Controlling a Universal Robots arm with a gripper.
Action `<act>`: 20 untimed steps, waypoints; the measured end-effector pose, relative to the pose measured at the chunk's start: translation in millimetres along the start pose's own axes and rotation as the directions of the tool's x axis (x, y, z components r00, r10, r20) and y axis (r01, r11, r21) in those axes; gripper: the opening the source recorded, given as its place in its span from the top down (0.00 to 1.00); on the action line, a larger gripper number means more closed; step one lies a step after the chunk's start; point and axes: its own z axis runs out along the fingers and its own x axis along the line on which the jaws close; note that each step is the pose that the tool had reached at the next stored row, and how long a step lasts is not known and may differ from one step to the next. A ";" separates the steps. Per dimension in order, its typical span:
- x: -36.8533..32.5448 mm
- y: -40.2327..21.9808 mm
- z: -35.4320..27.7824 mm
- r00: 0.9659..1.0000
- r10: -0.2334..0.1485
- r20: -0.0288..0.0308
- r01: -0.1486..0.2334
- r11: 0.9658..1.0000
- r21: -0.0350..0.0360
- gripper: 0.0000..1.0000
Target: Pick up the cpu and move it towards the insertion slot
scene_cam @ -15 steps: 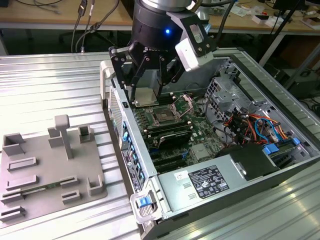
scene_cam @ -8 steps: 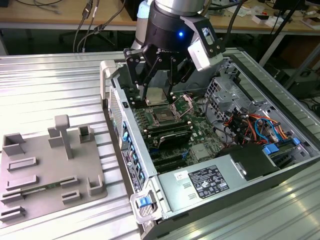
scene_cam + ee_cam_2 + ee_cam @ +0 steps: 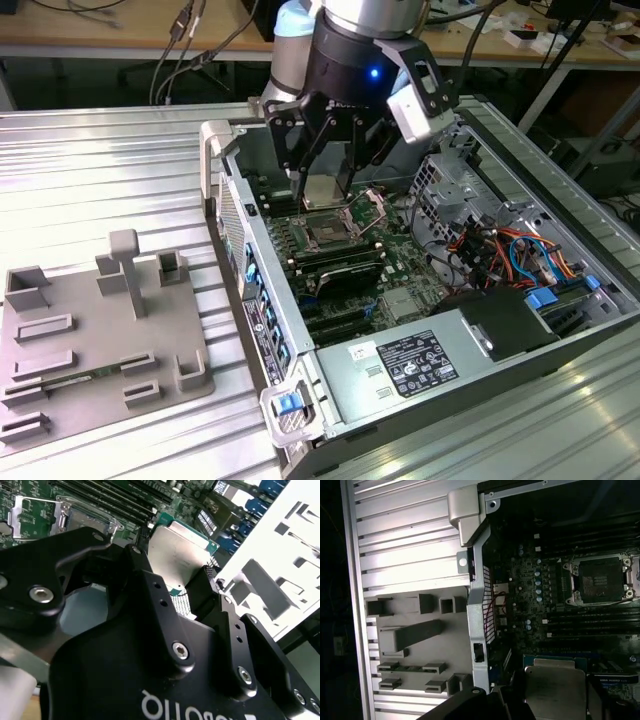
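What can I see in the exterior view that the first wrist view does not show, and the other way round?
Exterior view alone: the arm's black wrist body above the open computer case, the orange and blue cables toward the exterior view's right, the labelled power supply and the desks behind.

First wrist view alone: the cpu's silvery top seen close up, with green board edging it.

Both: the cpu held in the gripper, the insertion slot with its lid open and nothing in it, and the grey tray outside the case.
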 end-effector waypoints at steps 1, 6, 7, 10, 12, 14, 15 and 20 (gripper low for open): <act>-2.3 2.3 0.5 1.000 0.000 0.000 0.000 1.000 0.000 0.45; -10.3 16.2 3.2 1.000 0.000 0.000 0.000 1.000 0.002 0.45; -12.3 20.2 3.9 1.000 0.000 0.000 0.000 1.000 0.002 0.45; -18.0 28.8 5.8 1.000 0.000 0.000 0.000 1.000 0.003 0.45; -23.5 33.0 6.9 1.000 0.000 0.000 0.000 1.000 0.003 0.45; -30.0 37.3 8.1 1.000 0.000 0.000 0.000 1.000 0.003 0.45; -34.1 40.1 8.5 1.000 0.000 0.000 0.000 1.000 0.003 0.45; -47.6 51.0 10.7 1.000 0.000 0.000 0.000 1.000 0.003 0.45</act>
